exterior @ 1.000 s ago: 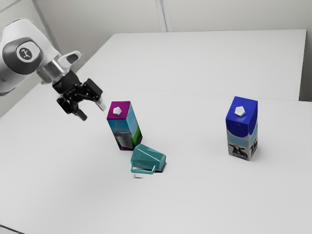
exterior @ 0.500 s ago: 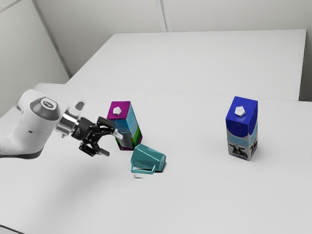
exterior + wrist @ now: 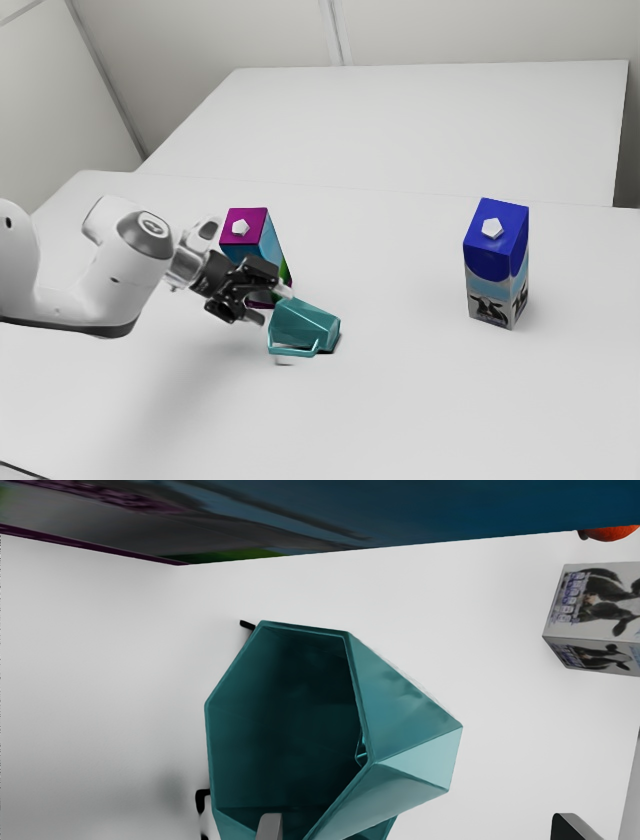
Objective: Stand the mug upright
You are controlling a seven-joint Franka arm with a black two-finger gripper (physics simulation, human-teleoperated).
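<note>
Now our released pincer (image 3: 270,306) sits lower and closer to the toppled mug (image 3: 306,324), so we can soon try gripping it.

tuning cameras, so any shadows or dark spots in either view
Exterior view: broad soft shadow on the table near the arm, thin dark one beside the mug; wrist view: mug's inside very dark, soft grey shadow on the table nearby.

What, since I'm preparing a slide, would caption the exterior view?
Open gripper by a teal mug on its side; purple-topped carton and blue-topped carton upright.
</note>
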